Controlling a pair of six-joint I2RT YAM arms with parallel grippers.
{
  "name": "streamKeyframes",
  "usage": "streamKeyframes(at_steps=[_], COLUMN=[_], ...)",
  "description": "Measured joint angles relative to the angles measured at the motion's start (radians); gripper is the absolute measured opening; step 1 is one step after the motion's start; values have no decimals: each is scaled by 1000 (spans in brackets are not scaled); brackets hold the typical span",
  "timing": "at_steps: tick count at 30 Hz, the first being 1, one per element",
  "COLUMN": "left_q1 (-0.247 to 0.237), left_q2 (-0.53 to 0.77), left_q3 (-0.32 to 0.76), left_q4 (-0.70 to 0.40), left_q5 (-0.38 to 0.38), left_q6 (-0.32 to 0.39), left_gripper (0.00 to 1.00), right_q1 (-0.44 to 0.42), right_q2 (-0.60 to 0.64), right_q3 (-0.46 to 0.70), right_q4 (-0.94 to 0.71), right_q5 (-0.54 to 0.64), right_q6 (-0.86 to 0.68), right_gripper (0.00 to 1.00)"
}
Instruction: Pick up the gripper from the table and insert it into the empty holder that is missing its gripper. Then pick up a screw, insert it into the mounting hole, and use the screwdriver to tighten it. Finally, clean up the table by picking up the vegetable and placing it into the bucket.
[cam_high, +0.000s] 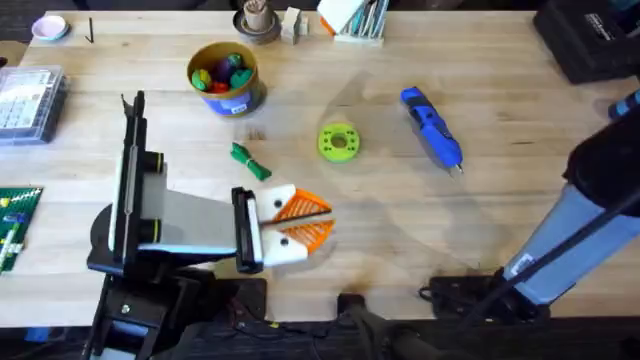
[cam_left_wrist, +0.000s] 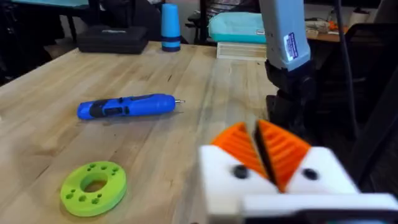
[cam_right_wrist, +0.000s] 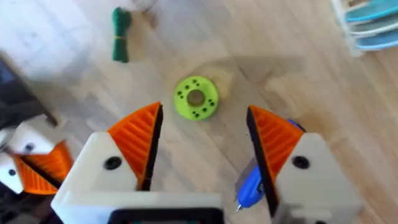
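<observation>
Right arm rises close under overhead camera, lower right; right gripper wide open, holding nothing, above lime disc. Left gripper low over table, 2 orange tips nearly touching, nothing between. Screwdriver lies right of disc. Vegetable between bucket and left gripper.

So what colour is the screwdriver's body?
Blue, with a dark grip section; the screwdriver shows best in the left wrist view.

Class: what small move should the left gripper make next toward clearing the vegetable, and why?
Probably open the left gripper and ease toward the vegetable: the gripper is shut, and the vegetable lies loose nearby, short of the bucket.
</observation>
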Motion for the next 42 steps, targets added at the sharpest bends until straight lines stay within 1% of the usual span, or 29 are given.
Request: streamKeyframes(at_steps=[1, 2, 5, 8, 11, 13, 16, 21, 28, 34, 37, 42], left_q1=[0, 0, 0, 0, 0, 0, 0, 0, 0, 0, 0, 0], left_q2=[0, 0, 0, 0, 0, 0, 0, 0, 0, 0, 0, 0], left_q3=[0, 0, 0, 0, 0, 0, 0, 0, 0, 0, 0, 0], left_q4=[2, 3, 3, 2, 2, 2, 2, 1, -1, -2, -2, -14], left_q5=[-2, -4, -16, -23, -26, -26, -26, -26, -26, -26, -26, -26], left_q6=[5, 4, 4, 4, 4, 4, 4, 4, 4, 4, 4, 3], left_gripper=[46, 18, 17, 16, 16, 16, 15, 15, 15, 15, 15, 15], right_q1=[-12, -25, -94, -190, -282, -328, -369, -396, -423, -433, -433, -430], right_q2=[0, 0, 0, 0, 0, 0, 0, 0, 2, 2, 2, 2], right_q3=[0, 0, 0, 0, -7, -29, -89, -239, -478, -650, -732, -875], right_q4=[9, 12, -11, -73, -84, -85, -85, -75, 18, 80, 168, 380], right_q5=[15, 24, 45, 55, 53, 53, 52, 51, 55, 114, 140, 193], right_q6=[10, 16, 30, 44, 51, 54, 55, 61, 63, 70, 76, 102], right_gripper=[829, 829, 831, 831, 831, 831, 834, 833, 834, 835, 836, 836])
